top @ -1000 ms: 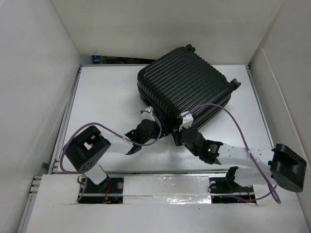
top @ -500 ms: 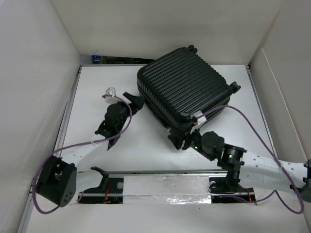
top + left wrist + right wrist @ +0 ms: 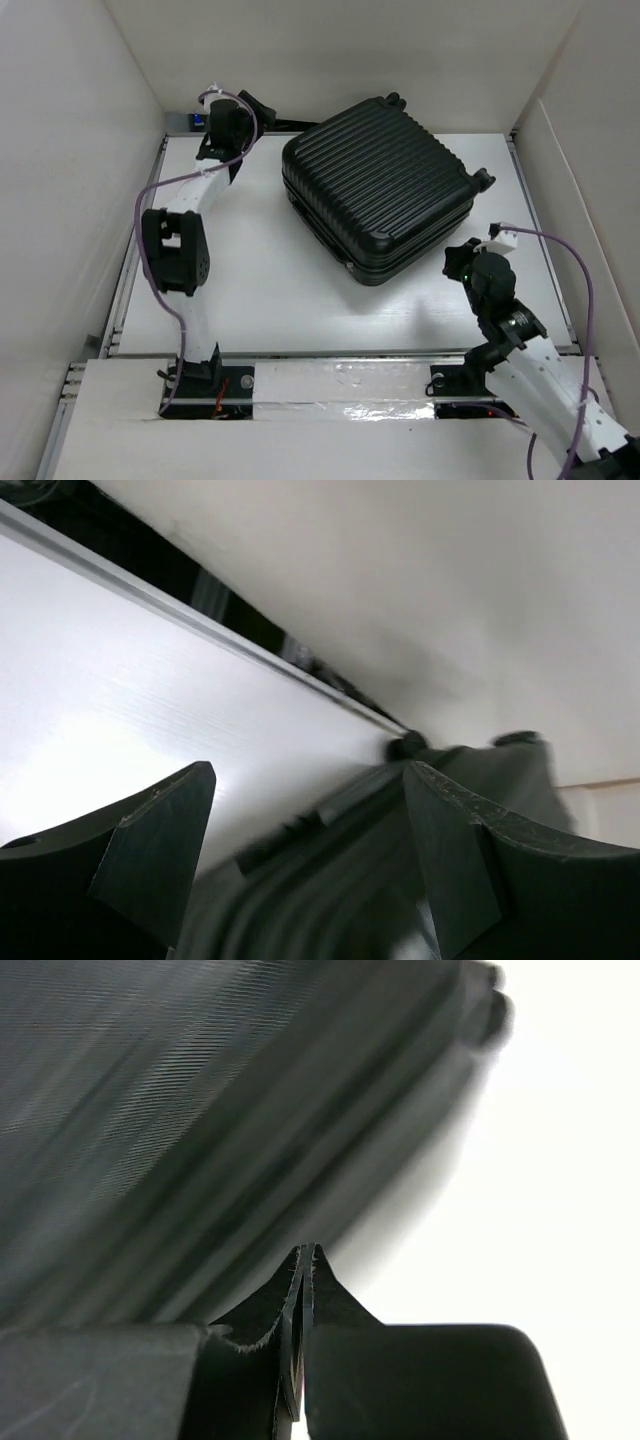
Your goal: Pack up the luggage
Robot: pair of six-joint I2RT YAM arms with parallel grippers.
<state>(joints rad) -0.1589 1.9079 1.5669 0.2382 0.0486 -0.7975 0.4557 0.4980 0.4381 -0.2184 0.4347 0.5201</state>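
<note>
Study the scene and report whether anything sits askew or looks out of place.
The large black ribbed hard-shell suitcase lies closed but turned diagonally, its sides skewed against the edges of the white table. Nothing looks spilled or damaged.

The luggage [image 3: 200,1110] is smeared by blur in both wrist views and cut off at their edges.

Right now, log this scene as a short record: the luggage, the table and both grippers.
luggage: black ribbed hard-shell case, closed, lying flat
table: white, bears the luggage toward its far side
left gripper: open, holding nothing, at the table's far left, aimed toward the luggage
right gripper: shut, holding nothing, close beside the luggage's near right side; contact cannot be told
contents: hidden, shell shut
</note>
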